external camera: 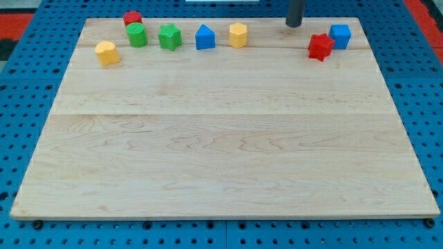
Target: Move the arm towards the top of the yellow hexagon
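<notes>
My tip (293,25) sits at the frame's top, right of centre; the yellow hexagon (238,34) lies left and slightly lower. No pincer shows, so its state I cannot tell.

One high front view, angled down, whole board (228,152) (fairly near)

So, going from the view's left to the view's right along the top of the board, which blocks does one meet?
Yellow block → red block → green round block → green star block → blue block → yellow hexagon → my tip → red star block → blue cube.
</notes>
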`<move>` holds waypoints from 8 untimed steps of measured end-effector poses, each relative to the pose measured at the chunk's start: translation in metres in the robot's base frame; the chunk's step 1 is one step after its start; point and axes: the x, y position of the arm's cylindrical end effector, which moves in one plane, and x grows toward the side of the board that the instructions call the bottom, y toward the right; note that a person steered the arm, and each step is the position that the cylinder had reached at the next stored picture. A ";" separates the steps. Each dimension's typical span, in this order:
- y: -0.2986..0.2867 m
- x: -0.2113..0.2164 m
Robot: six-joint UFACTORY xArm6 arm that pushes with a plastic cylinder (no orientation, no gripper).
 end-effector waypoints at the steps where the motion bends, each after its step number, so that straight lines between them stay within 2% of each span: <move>1: -0.004 0.000; 2: -0.009 -0.003; 5: -0.084 -0.017; 8: -0.222 -0.017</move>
